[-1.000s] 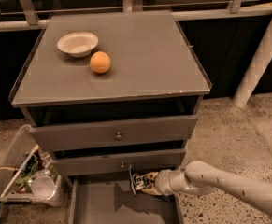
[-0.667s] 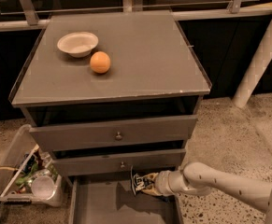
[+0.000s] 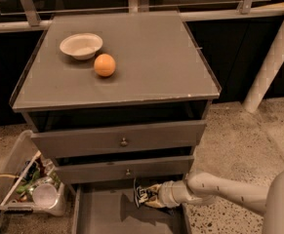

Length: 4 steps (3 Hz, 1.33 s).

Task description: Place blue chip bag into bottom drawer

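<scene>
In the single camera view, the gripper (image 3: 150, 197) is seen low at the front of the cabinet, just under the middle drawer's front and over the right part of the open bottom drawer (image 3: 105, 213); it is carried in from the right on a pale arm (image 3: 219, 189). The jaws are clenched on the bag (image 3: 140, 194), which is held at their tip, on the side away from the arm, and is judged from the shadow below it to hang clear of the drawer floor. The bag's long axis is judged to stand roughly upright, across the line of the arm, though its crumpled form leaves this uncertain. The relation that matters is thus a vertical one: the bag is already within the drawer's outline, with bare grey floor beneath it and to its left, so only a short lowering and a release are judged to be needed. The drawer's right wall lies near the wrist and could be brushed. White marks are seen on the dark foil, but no word can be read, and no other writing is made out. On the bench (image 3: 146, 57) a bowl (image 3: 81, 45) and an orange (image 3: 105, 65) are set close together, well apart from the gripper. A bin (image 3: 29, 189) of rubbish is seen on the floor beside the cabinet.
</scene>
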Each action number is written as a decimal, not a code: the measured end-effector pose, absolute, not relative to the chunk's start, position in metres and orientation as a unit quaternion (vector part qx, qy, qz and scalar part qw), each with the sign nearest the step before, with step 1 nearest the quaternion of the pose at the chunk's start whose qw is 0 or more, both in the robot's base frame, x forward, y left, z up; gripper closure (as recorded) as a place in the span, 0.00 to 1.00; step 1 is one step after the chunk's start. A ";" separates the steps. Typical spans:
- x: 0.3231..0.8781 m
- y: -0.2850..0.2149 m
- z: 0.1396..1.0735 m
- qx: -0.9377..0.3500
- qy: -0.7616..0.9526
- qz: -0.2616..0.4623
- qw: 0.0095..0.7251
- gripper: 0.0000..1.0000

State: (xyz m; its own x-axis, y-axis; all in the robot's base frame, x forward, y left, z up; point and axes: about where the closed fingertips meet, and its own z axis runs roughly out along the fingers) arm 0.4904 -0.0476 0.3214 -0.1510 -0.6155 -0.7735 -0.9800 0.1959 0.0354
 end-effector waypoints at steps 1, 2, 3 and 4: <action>0.484 -0.036 0.277 -0.563 0.716 0.297 0.286 1.00; 0.478 -0.026 0.234 -0.563 0.723 0.301 0.263 1.00; 0.471 -0.011 0.198 -0.565 0.722 0.307 0.254 1.00; 0.478 0.001 0.174 -0.565 0.722 0.298 0.265 1.00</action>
